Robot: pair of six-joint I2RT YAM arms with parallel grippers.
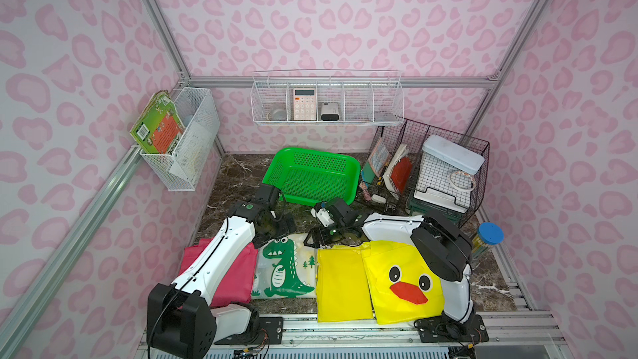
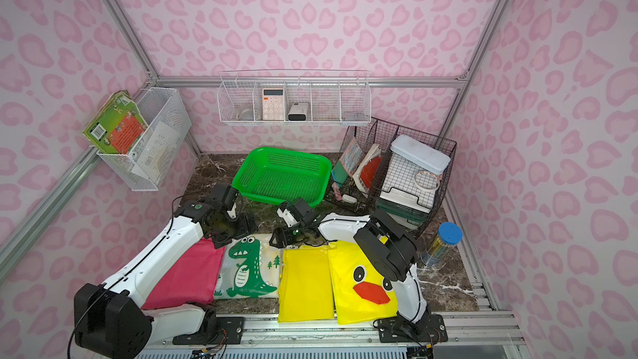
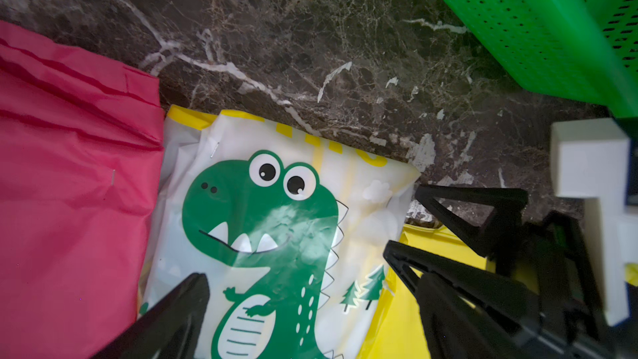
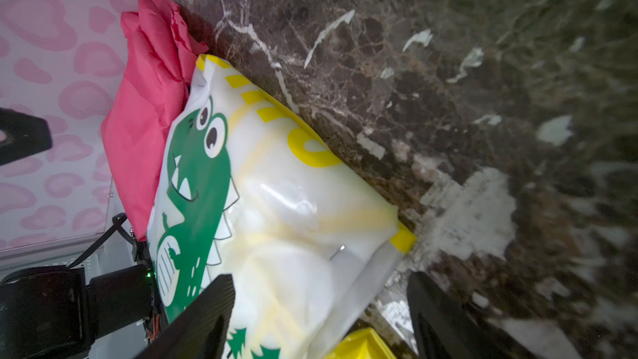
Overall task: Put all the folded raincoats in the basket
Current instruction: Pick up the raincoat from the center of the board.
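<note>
Four flat, folded raincoats lie side by side along the tabletop's (image 1: 238, 174) near edge, all outside the basket. At the left is the pink raincoat (image 1: 241, 276), matte and creased. Next comes the dinosaur raincoat (image 1: 286, 267), glossy translucent white plastic with a green print and yellow trim. Beyond it lie the smooth plain yellow raincoat (image 1: 341, 281) and, furthest right, the duck raincoat (image 1: 404, 281).

Both grippers hang at the dinosaur raincoat's far edge. The left gripper (image 1: 274, 233) is over that edge, its black fingers spread wide and clamping nothing. The right gripper (image 4: 317, 305) also has its fingers apart, straddling the far right corner. Whether they touch the plastic is unclear.

Past a strip of dark, white-veined marble, the basket (image 1: 319, 162) sits mid far edge. It is bright green plastic, rectangular with rounded corners and perforated walls. A black wire rack (image 1: 483, 167) stands just beside it in the far right corner.
</note>
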